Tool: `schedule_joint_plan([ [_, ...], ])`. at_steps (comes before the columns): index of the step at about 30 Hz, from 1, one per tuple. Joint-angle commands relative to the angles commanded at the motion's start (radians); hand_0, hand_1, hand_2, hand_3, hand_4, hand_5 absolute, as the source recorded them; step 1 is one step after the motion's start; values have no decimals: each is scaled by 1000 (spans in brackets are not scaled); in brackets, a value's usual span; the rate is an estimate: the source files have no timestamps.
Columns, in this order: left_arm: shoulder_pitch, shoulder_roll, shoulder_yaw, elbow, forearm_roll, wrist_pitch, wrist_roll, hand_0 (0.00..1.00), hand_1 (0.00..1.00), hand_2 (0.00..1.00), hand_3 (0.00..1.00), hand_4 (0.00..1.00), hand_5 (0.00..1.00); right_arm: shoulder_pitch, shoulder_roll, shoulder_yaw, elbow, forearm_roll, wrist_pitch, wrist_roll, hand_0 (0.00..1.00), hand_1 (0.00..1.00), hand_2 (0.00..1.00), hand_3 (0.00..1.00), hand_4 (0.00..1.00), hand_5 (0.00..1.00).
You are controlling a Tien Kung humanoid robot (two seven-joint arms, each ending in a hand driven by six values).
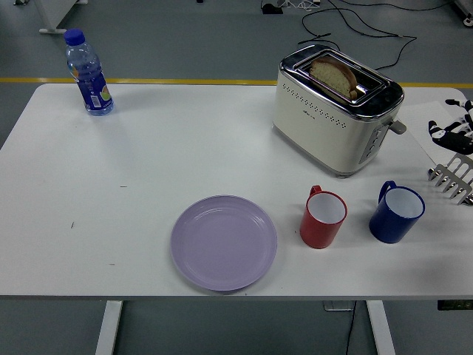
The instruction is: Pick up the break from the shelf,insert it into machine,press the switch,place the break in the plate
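One bread slice (334,76) stands raised in toaster (336,109) slot; right hand (454,132) at table's right edge, fingers spread, empty. Slice likely light, crumbly: pinch exposed top crust gently. Purple plate (224,242) waits.

Right hand (457,132) cut off by the right edge, rack (453,177) partly out of frame, bread (335,76) half sunk in toaster (332,118)

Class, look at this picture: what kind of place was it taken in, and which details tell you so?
Probably a robotics lab or test space set up as a mock kitchen. A toaster holding bread and a plate sit on a plain white table, with cables across a bare grey floor.
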Motion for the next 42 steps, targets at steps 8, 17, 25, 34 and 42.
schedule_joint_plan([
  [8, -6, 1, 10, 0, -14, 0, -1, 650, 569, 601, 603, 308, 972, 81, 13, -42, 40, 16, -15, 16, 859, 810, 942, 964, 780, 483],
  [17, -11, 2, 20, 0, -27, 2, -2, 650, 569, 600, 602, 308, 972, 275, 63, -159, -2, -15, 40, -14, 864, 810, 908, 908, 770, 429],
  [25, -16, 5, 35, 0, -49, 6, -3, 650, 569, 597, 603, 308, 971, 460, 143, -280, -120, -77, 149, -92, 853, 807, 891, 898, 764, 371],
  [34, -18, 7, 45, 0, -57, 7, -3, 652, 570, 597, 603, 309, 970, 602, 257, -381, -264, -126, 238, -173, 829, 789, 864, 895, 758, 356],
  [42, -18, 9, 50, 0, -63, 10, -4, 651, 568, 595, 603, 310, 968, 662, 333, -422, -380, -180, 273, -212, 786, 751, 805, 883, 751, 330],
])
